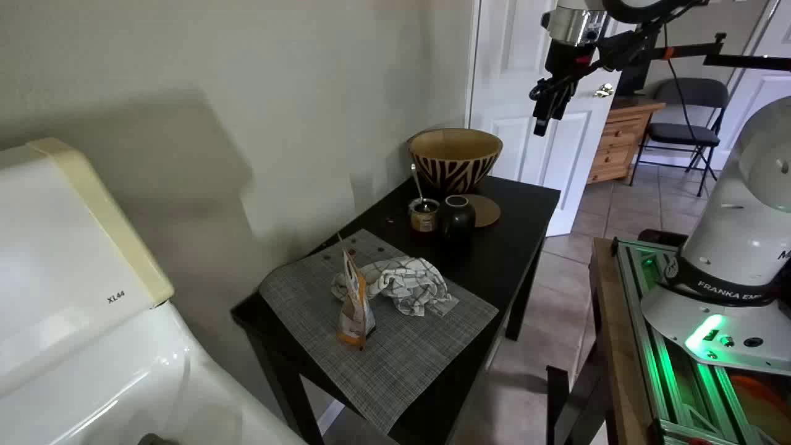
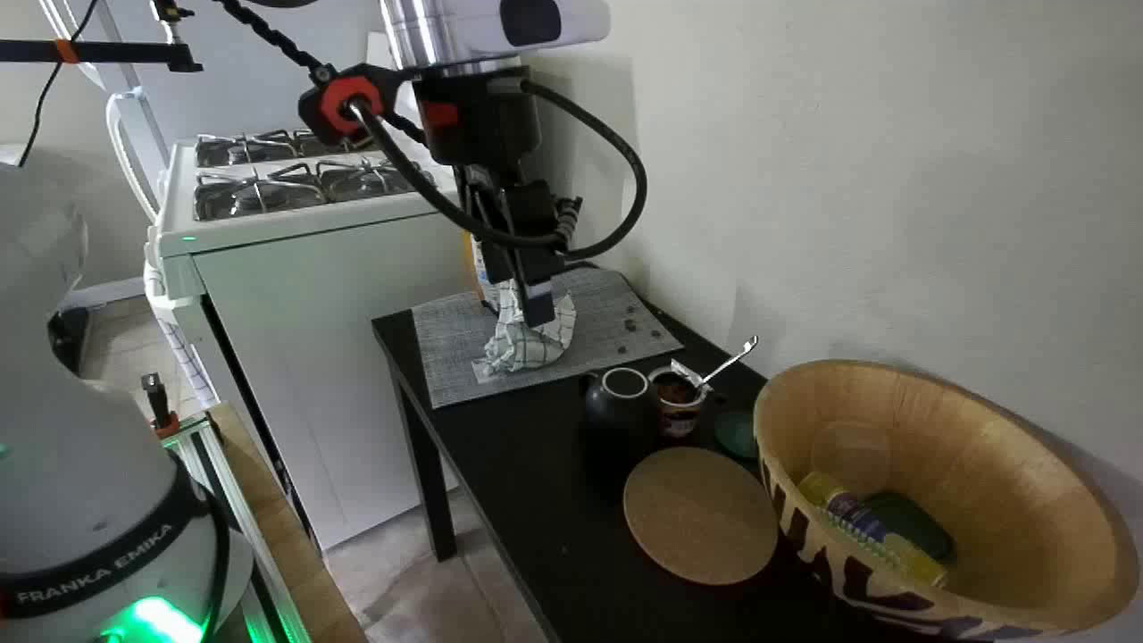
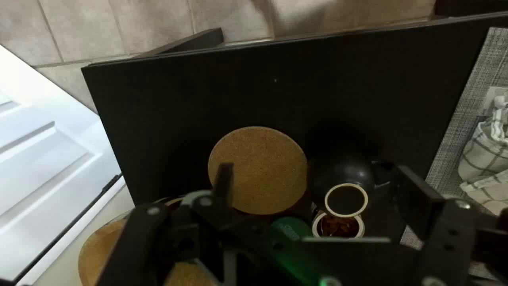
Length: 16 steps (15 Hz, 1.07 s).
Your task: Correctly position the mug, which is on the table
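Just right of centre in an exterior view, on the black tabletop, small dark mug, with narrower pale-ringed end uppermost, seemingly upside down. Just left of it, open jar with metal spoon leaning out; cannot tell whether touching the mug. Above both in that frame, large bowl, dark-striped along the side. Below and left of the mug, grey placemat, bearing a crumpled checked cloth and an upright orange-edged packet, near each other. At the right edge, white arm base lit green. Right of centre and low in an exterior view, brown cork round, flat on the tabletop just beside the mug; green disc between jar and bowl; yellow package inside the bowl at lower right. At upper left there, white stove. Across the bottom of the wrist view, gripper with jaws wide apart, and with the mug between them in the frame, nearer the jaw at right. At far left of that view, white panelled door, beyond the tabletop's edge. In both exterior views, at upper right or upper centre, gripper hanging tips-down, well above the tabletop and well apart from the mug
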Each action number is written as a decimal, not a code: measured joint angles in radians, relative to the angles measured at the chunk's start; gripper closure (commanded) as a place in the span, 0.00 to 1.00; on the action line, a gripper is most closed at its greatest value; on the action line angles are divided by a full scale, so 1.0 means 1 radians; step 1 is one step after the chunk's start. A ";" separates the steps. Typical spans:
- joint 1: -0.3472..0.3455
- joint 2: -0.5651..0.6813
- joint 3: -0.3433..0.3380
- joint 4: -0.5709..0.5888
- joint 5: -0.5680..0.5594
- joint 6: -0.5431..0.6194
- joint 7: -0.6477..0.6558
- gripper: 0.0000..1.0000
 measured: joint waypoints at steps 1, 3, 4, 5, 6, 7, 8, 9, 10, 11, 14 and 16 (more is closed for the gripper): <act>0.000 0.002 0.000 -0.006 0.000 0.000 0.000 0.00; 0.000 0.006 0.000 -0.016 0.000 0.000 0.000 0.00; 0.000 0.008 0.000 -0.016 0.000 0.000 0.000 0.00; 0.000 0.008 0.000 -0.016 0.000 0.000 0.000 0.00; 0.000 0.008 0.000 -0.016 0.000 0.000 0.000 0.00; 0.000 0.008 0.000 -0.016 0.000 0.000 0.000 0.00; 0.000 0.008 0.000 -0.016 0.000 0.000 0.000 0.00; 0.000 0.008 0.000 -0.016 0.000 0.000 0.000 0.00; 0.000 0.008 0.000 -0.016 0.000 0.000 0.000 0.00; 0.000 0.008 0.000 -0.014 0.000 0.000 0.000 0.00; 0.006 0.018 0.029 -0.007 0.028 0.051 0.117 0.00; 0.014 0.049 0.091 -0.007 0.063 0.140 0.260 0.00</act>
